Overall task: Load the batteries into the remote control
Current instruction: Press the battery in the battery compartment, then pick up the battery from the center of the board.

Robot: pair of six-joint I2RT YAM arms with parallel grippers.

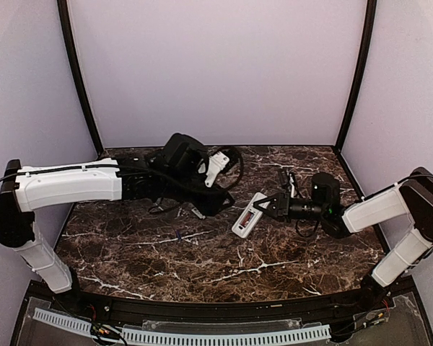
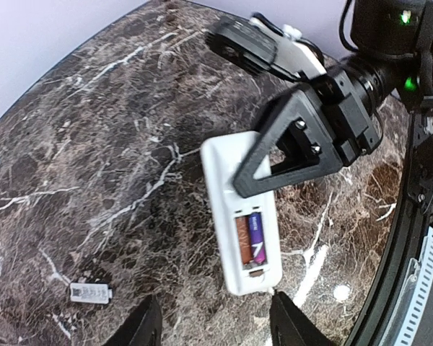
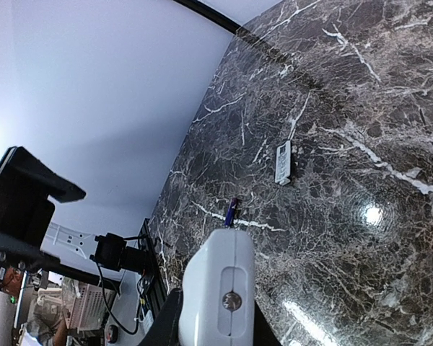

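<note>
"Where is the remote control (image 2: 234, 216)?"
"Clamped in the right gripper (image 1: 265, 209), bay upward. One purple battery (image 2: 257, 241) sits inside; the copper strip beside it may be a second."
"The left gripper (image 2: 215, 323)?"
"Just past the remote's bay end, fingers spread, empty. A loose battery (image 3: 232, 209) lies on the marble (image 2: 94, 144) left of the remote."
"The risk?"
"Pushing a cell in could twist the remote in that far-end clamp, or spring the seated one loose."
</note>
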